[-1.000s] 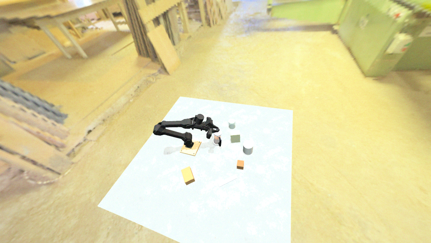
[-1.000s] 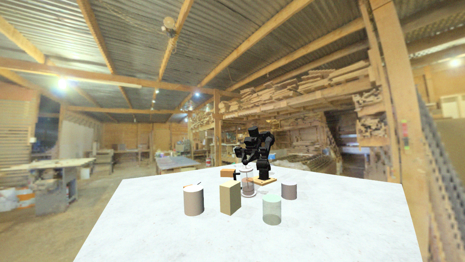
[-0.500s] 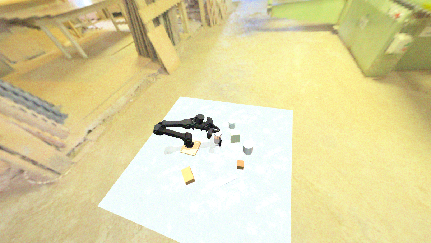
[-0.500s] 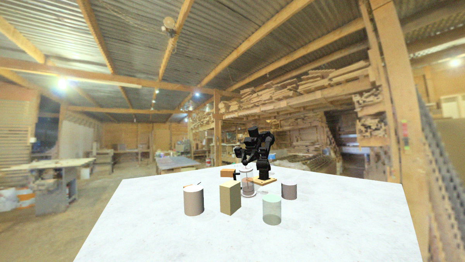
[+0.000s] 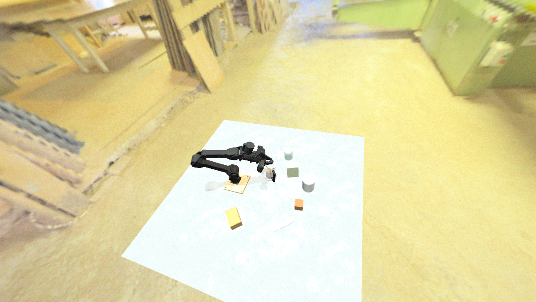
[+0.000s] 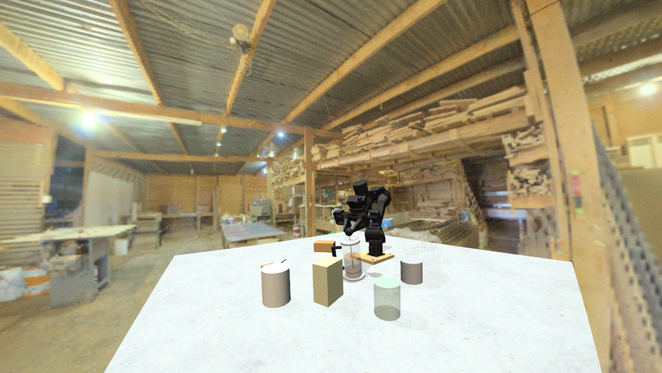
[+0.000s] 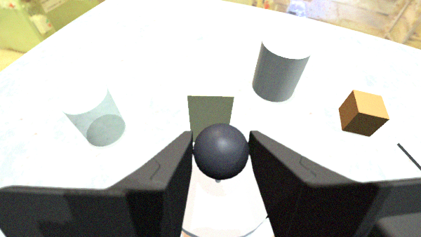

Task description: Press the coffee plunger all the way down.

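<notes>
The coffee press (image 5: 270,173) (image 6: 352,262) stands upright on the table, a clear cylinder with brown contents, a pale lid (image 6: 350,241) and a black handle (image 5: 274,176) (image 6: 336,248). The plunger's round black knob (image 6: 348,232) (image 7: 221,151) is a little above the lid, with a short length of rod showing between them. My gripper (image 5: 271,161) (image 6: 348,230) (image 7: 220,138) is shut on the knob, one finger on each side. The filter inside the press is too small to make out clearly.
A tan box (image 5: 292,172) (image 6: 326,282) (image 7: 210,112) stands near the press. A grey cylinder (image 5: 308,185) (image 6: 275,287) (image 7: 280,73), a clear glass (image 5: 288,156) (image 6: 386,300) (image 7: 105,130), a shorter cylinder (image 6: 411,272), an orange cube (image 5: 299,204) (image 7: 365,113) and a yellow block (image 5: 233,217) (image 6: 324,246) stand around.
</notes>
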Controlling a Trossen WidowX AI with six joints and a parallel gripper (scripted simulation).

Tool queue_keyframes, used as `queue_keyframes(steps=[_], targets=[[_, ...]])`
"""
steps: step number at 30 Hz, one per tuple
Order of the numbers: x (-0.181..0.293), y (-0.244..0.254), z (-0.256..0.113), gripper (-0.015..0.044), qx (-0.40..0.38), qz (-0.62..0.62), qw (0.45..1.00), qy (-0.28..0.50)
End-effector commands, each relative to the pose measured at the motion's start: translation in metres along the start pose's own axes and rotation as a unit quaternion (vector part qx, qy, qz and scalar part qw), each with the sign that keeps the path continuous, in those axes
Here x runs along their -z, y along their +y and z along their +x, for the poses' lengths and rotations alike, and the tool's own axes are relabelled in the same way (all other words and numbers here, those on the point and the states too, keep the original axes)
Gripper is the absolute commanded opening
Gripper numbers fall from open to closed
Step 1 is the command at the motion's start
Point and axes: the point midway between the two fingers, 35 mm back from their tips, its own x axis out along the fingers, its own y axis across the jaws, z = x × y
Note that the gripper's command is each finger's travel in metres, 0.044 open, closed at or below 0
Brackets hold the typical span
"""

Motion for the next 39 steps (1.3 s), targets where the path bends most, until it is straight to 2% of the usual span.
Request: queue_keyframes(steps=[1,2,14,20,28,39], targets=[[0.001,0.000,0.000,0.0120,0.000,0.000,1.000,0.001],[0.001,0.000,0.000,0.0120,0.000,0.000,1.000,0.001],[0.001,0.000,0.000,0.0435,0.000,0.000,1.000,0.001],[-0.008,0.001,-0.007,0.0440,-0.001,-0.001,1.000,0.003],[-0.051,0.003,-0.064,0.0440,-0.003,-0.005,1.000,0.013],[-0.050,0.004,-0.064,0.0440,-0.004,-0.005,1.000,0.014]])
